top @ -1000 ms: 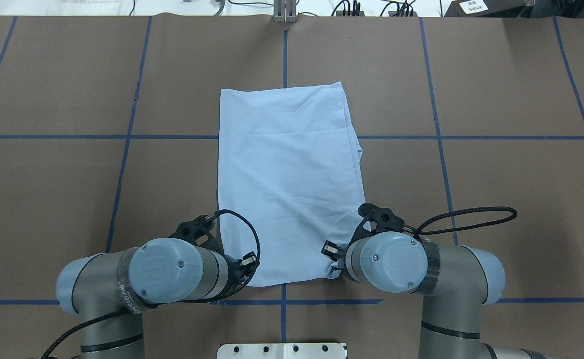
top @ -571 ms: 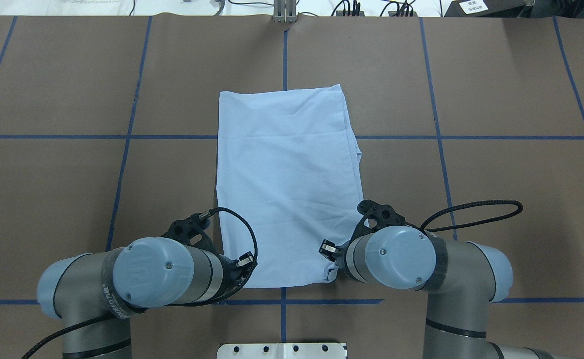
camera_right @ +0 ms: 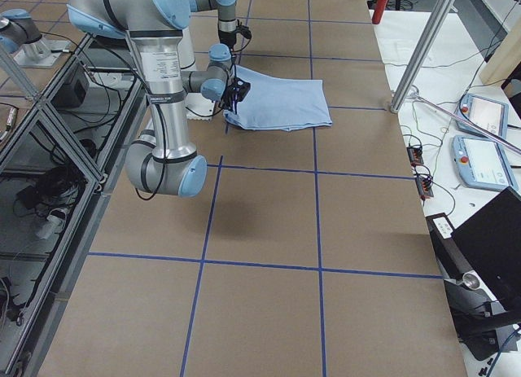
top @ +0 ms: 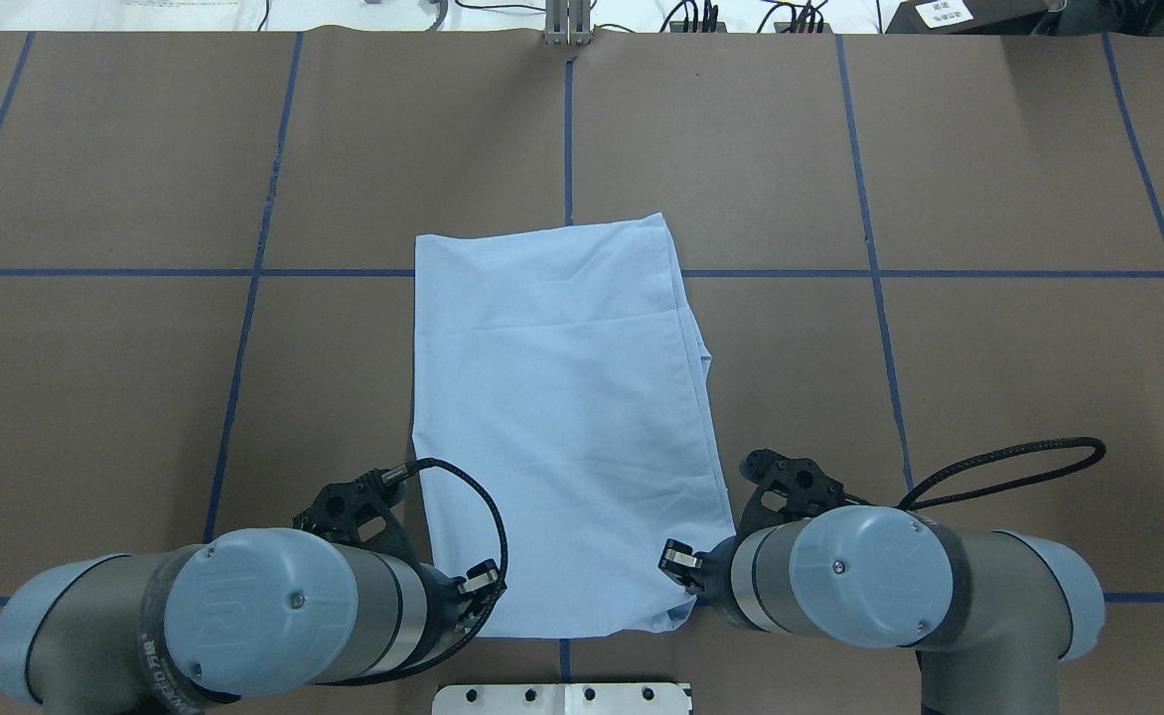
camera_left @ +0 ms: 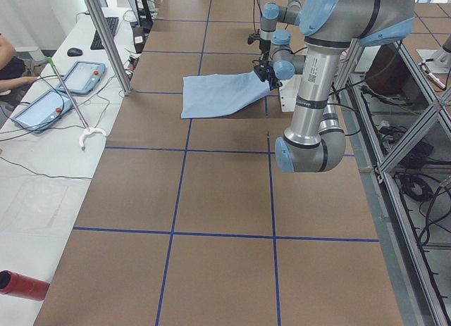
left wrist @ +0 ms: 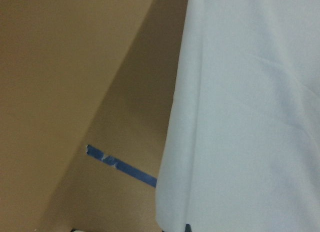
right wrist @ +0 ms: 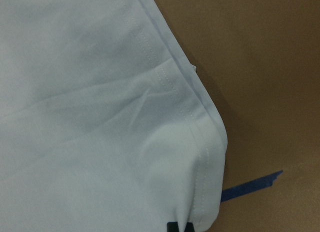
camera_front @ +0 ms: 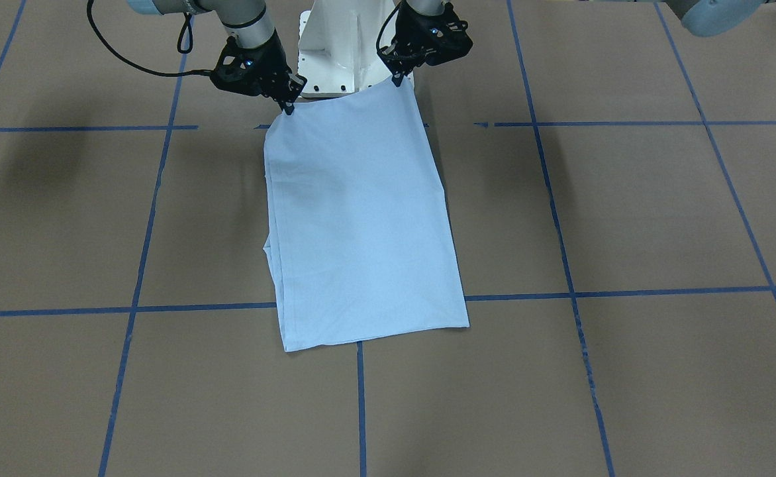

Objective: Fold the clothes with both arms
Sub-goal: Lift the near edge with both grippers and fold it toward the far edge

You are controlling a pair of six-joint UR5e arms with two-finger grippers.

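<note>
The shirt (top: 562, 417) lies mid-bench (top: 989, 199) as a long, narrow rectangle with sleeves and collar out of sight, so the lengthwise folds look done. Its robot-side edge is raised off the surface, with the left tool (camera_front: 398, 81) and right tool (camera_front: 289, 106) each clenched on a corner. The crosswise fold toward the far hem appears still to do.

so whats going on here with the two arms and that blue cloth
A light blue T-shirt is being folded on the brown table. It already lies as a long narrow rectangle. The left pincer and the right pincer are each shut on a corner of the end nearest the robot's base. They hold that end raised off the table while the far end lies flat. The next fold is not yet made.
</note>
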